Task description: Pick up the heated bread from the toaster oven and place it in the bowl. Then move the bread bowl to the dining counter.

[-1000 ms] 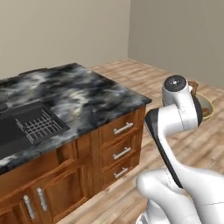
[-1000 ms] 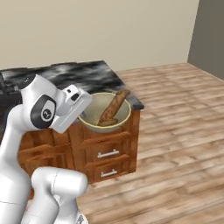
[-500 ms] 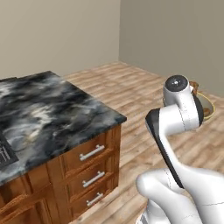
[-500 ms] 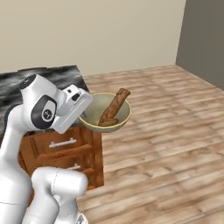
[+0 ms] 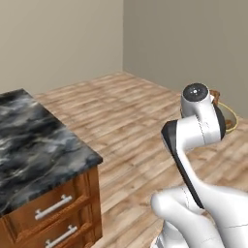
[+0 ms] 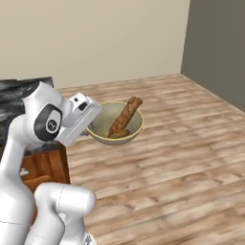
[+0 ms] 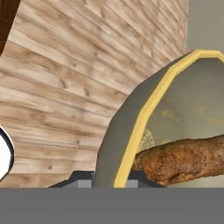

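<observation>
The olive-yellow bowl [image 6: 101, 137] hangs in the air above the wood floor, with the brown bread [image 6: 125, 117] leaning inside it. My gripper [image 6: 91, 128] is shut on the bowl's near rim. In the hand view the bowl's yellow rim [image 7: 144, 118] runs up from between my fingertips [image 7: 83, 178], and the bread [image 7: 183, 159] lies just right of it. From the left base view a sliver of the bowl [image 5: 231, 118] peeks out behind my arm. The dining counter [image 5: 34, 140] stands to my left, its marbled top [image 6: 19, 91] apart from the bowl. The toaster oven is out of view.
Wooden drawers with metal handles [image 5: 53, 207] face me below the counter's corner. Open wood floor [image 6: 182, 143] stretches ahead and to the right, up to beige and grey walls [image 5: 169, 38].
The whole picture has shifted: the camera has turned, so the counter has slid leftward and its sink has left the view. The bowl with the bread stays gripped as before.
</observation>
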{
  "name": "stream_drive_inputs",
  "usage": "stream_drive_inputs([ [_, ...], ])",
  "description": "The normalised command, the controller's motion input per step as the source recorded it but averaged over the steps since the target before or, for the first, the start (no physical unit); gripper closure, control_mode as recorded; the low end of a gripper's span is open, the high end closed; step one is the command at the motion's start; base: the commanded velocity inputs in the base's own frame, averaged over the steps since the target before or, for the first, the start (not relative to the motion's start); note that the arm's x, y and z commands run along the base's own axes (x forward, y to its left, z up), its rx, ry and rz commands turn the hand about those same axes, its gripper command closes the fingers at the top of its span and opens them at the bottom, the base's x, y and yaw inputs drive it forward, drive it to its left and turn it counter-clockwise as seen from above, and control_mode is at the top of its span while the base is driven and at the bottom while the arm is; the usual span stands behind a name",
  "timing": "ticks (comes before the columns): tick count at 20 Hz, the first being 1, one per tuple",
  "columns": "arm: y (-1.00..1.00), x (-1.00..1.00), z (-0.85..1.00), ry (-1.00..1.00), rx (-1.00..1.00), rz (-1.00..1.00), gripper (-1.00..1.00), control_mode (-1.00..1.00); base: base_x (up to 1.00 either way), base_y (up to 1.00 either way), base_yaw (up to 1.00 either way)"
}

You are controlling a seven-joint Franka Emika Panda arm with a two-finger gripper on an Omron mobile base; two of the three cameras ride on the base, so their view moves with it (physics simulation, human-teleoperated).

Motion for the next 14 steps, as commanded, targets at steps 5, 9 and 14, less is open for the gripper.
stream_drive_inputs([
  [5, 0.0, 0.0, 0.0, 0.0, 0.0, 0.0, 1.0, 1.0, 1.0, -0.61, 0.52],
  [9, 0.0, 0.0, 0.0, 0.0, 0.0, 0.0, 1.0, 1.0, 1.0, -0.19, 0.79],
  [14, 0.0, 0.0, 0.0, 0.0, 0.0, 0.0, 1.0, 1.0, 1.0, -0.59, 0.65],
])
